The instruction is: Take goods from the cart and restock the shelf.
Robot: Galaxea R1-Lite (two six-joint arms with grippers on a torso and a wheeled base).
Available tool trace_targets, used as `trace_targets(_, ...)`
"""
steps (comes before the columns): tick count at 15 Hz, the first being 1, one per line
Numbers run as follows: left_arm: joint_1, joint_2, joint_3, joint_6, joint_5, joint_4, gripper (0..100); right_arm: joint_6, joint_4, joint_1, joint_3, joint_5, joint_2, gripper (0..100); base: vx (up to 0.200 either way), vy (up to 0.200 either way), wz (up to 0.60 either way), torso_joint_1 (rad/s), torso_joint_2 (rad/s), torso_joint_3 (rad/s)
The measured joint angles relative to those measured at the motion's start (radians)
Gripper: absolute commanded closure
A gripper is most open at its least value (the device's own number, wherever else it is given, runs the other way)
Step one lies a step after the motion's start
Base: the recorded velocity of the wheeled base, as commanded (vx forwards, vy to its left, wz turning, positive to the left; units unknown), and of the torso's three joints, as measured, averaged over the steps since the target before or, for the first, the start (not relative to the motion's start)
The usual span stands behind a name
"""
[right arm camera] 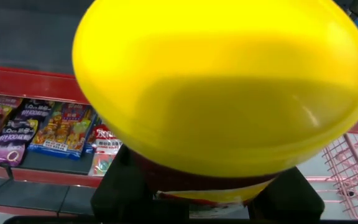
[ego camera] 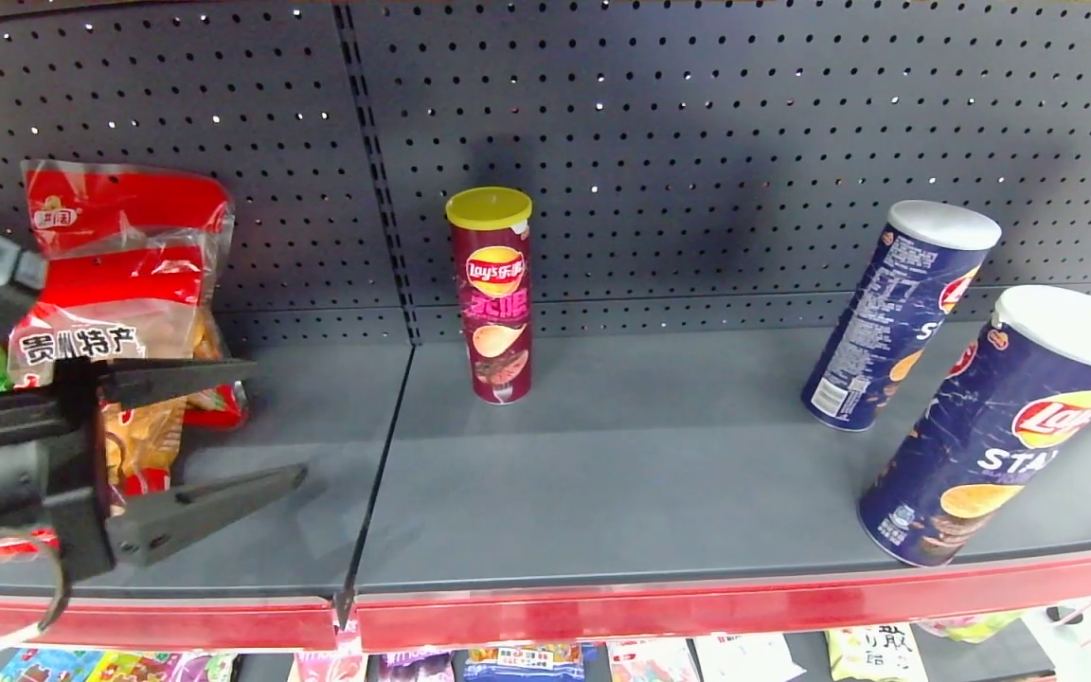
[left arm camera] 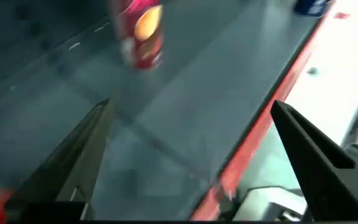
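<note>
Closest in, the right pincer (right arm camera: 204, 190) is clamped on the held can (right arm camera: 222, 81), its black fingers pressing either side of the dark red body beneath a broad yellow lid. At the lower right of that wrist frame sits the pink wire of the cart (right arm camera: 356, 168), and at the left a row of packets (right arm camera: 42, 127) lies on a lower level. In the lower left of the head frame the left pincer (ego camera: 278, 417) hovers over the left part of the shelf (ego camera: 650, 474), its 2 fingers spread wide apart with nothing between them. A red lip (ego camera: 697, 606) runs along the shelf's front edge. Just behind that lip, at the right edge of the frame, the near navy can (ego camera: 1000, 426) stands on its base with a white lid. The far navy can (ego camera: 896, 317) stands up and to the left of it, apart from it. Farther back, at the middle of the frame, the maroon can (ego camera: 498, 294) stands upright with a yellow lid, well apart from both navy cans. At the left, behind the open pincer, a red snack bag (ego camera: 119, 275) leans near the perforated back panel (ego camera: 697, 142).
</note>
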Motion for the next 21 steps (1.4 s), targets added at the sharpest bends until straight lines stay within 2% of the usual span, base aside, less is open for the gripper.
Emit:
trace_targets(3, -0.062, 0.211, -0.158, 0.0, -0.011, -0.054, 0, 0.0, 0.0, 0.0, -0.002, -0.003, 0.0, 100, 0.0, 0.0, 0.0, 0.0, 0.0, 0.0)
trace_targets(5, -0.068, 0.319, -0.254, 0.004, -0.013, -0.103, 0, 0.0, 0.0, -0.003, -0.002, -0.005, 0.0, 100, 0.0, 0.0, 0.0, 0.0, 0.0, 0.0)
trace_targets(8, -0.054, 0.421, -0.343, 0.006, -0.019, -0.116, 0, 0.0, 0.001, -0.003, 0.0, -0.006, 0.0, 100, 0.0, 0.0, 0.0, 0.0, 0.0, 0.0)
trace_targets(13, -0.059, 0.501, -0.42, 0.004, -0.064, -0.115, 0, 0.0, 0.0, -0.003, 0.006, -0.005, 0.004, 100, 0.0, 0.0, 0.0, 0.0, 0.0, 0.0)
trace_targets(21, -0.109, 0.607, -0.546, -0.001, -0.052, -0.115, 0, 0.0, 0.001, -0.009, 0.008, -0.008, 0.005, 100, 0.0, 0.0, 0.0, 0.0, 0.0, 0.0)
